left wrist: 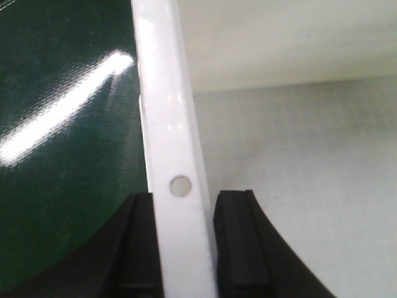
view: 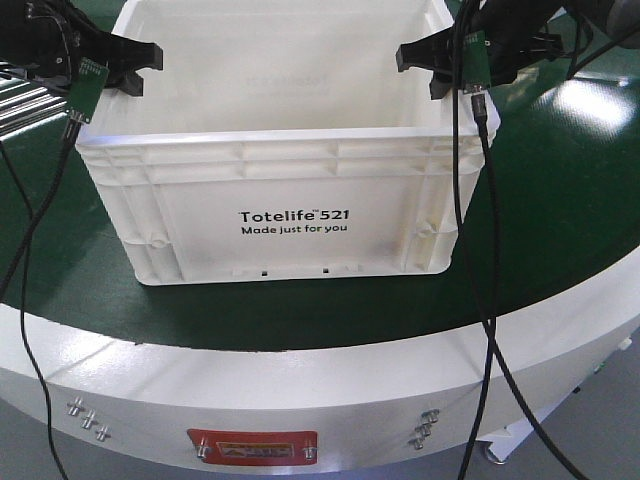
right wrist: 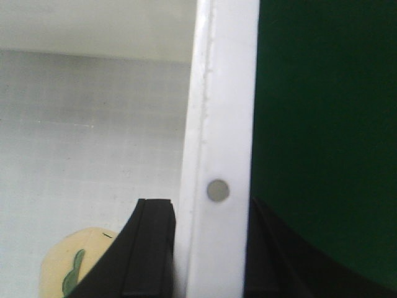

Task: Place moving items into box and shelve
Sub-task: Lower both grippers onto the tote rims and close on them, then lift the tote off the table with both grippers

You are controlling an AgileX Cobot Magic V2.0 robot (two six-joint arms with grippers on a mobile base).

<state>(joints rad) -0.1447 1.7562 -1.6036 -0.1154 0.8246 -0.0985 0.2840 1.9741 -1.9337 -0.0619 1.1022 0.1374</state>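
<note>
l fingers (left wrist: 139, 248), r fingers (right wrist: 152, 248) clamp box (view: 180, 220) rim; yellow item (right wrist: 65, 267) inside

Count on inspection: one white box (view: 290, 215); one green counter (view: 560, 200); two tools, namely the left tool (view: 140, 68) and the right tool (view: 420, 70); one yellow, green-striped moving item (right wrist: 65, 267) visible inside the box; four black cables (view: 487, 300); one red label plate (view: 252, 445).

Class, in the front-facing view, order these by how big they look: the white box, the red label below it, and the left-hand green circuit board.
1. white box, by far the largest.
2. red label.
3. left-hand green circuit board, smallest, though it sits farther from the camera.
</note>
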